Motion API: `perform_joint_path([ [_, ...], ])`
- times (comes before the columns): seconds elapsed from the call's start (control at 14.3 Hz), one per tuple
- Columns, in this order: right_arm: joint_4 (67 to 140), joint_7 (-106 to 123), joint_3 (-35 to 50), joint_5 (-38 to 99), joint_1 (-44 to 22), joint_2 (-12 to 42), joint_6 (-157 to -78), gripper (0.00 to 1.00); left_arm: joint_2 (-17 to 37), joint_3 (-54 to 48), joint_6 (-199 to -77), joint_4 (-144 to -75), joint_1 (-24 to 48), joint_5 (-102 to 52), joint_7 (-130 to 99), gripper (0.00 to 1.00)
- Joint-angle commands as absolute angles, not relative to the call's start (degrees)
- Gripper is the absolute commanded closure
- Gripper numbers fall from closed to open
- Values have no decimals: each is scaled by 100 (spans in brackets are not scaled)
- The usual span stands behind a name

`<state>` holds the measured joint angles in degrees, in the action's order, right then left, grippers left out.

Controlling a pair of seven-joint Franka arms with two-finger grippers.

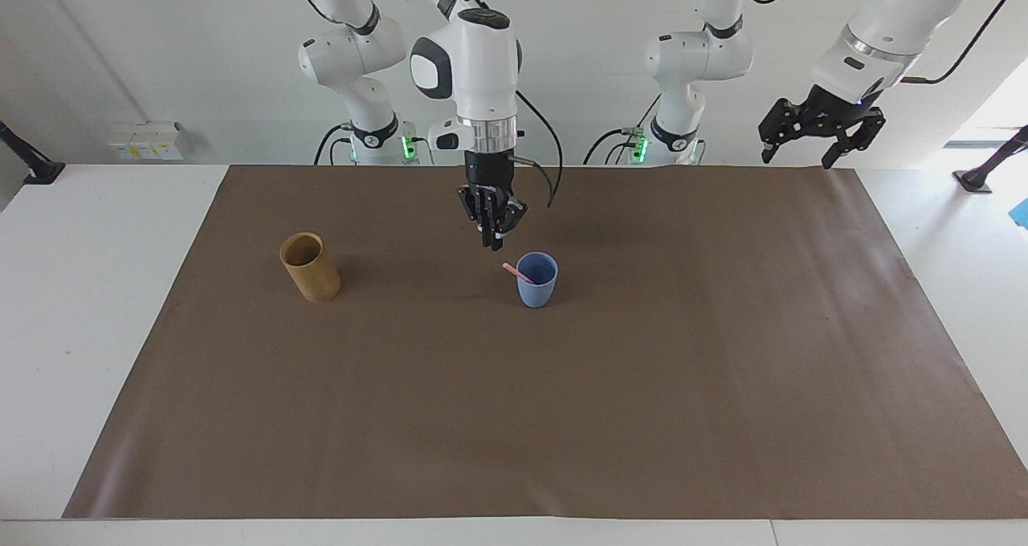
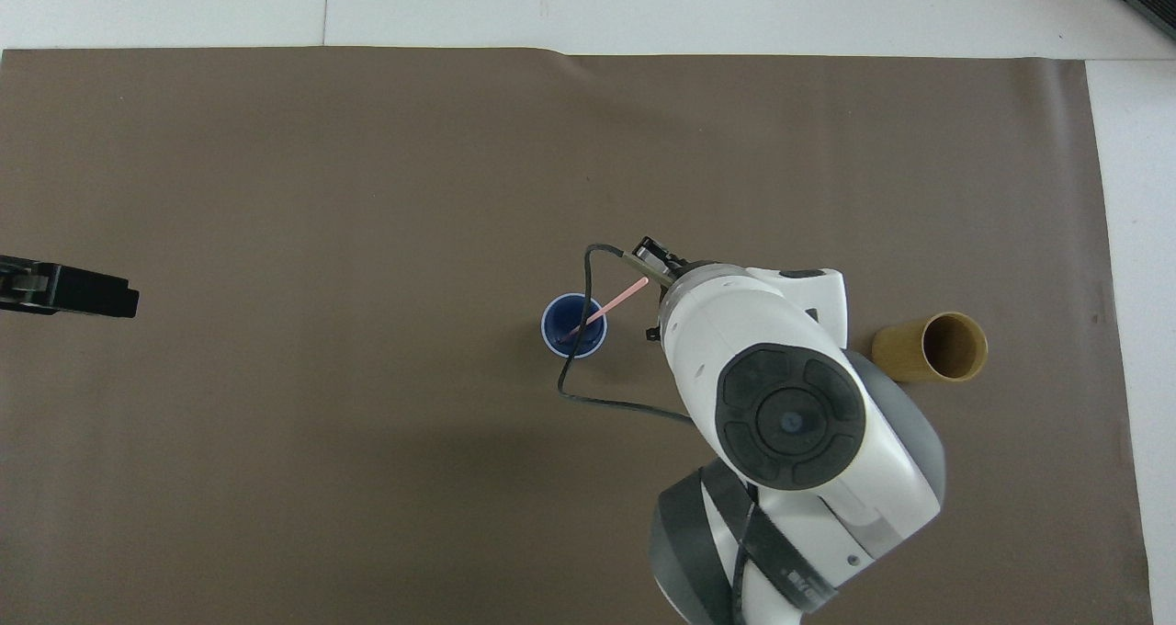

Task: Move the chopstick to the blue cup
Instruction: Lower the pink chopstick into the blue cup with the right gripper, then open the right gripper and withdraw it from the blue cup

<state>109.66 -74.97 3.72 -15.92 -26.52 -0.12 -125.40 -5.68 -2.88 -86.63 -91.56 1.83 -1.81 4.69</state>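
The light-blue cup (image 1: 536,285) stands upright near the middle of the brown mat; it also shows in the overhead view (image 2: 552,340). The pale pink chopstick (image 1: 518,274) stands tilted in the cup, resting on its rim, its upper end leaning toward the right arm's end of the table; it also shows in the overhead view (image 2: 611,301). My right gripper (image 1: 491,243) hangs just above the stick's upper end, apart from it, open and empty. My left gripper (image 1: 811,140) waits raised over the mat's edge at the left arm's end, open and empty.
A tan bamboo cup (image 1: 309,269) stands upright toward the right arm's end of the table, level with the blue cup; the overhead view (image 2: 928,347) shows nothing inside it. A black cable (image 2: 588,395) hangs from the right wrist beside the blue cup.
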Motion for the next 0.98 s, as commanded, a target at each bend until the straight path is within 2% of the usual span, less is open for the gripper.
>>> perform_joint_path([
  [0.0, 11039, -6403, 396, -1635, -2392, -360, -12086, 0, -519, -334, -8675, -9097, 97, -237, 510, 0],
  [0.42, 10969, -3127, 369, -977, -1268, -1054, -10795, 0, -519, -334, -8631, -9088, -88, -237, 492, 0],
  [0.63, 10417, -1087, 352, -941, -407, -1002, -10057, 0, -519, -334, -8631, -9088, -70, -237, 492, 0],
  [0.91, 10047, -114, 308, -487, 166, -871, -9949, 0, -519, -334, -8631, -9088, -88, -237, 483, 0],
])
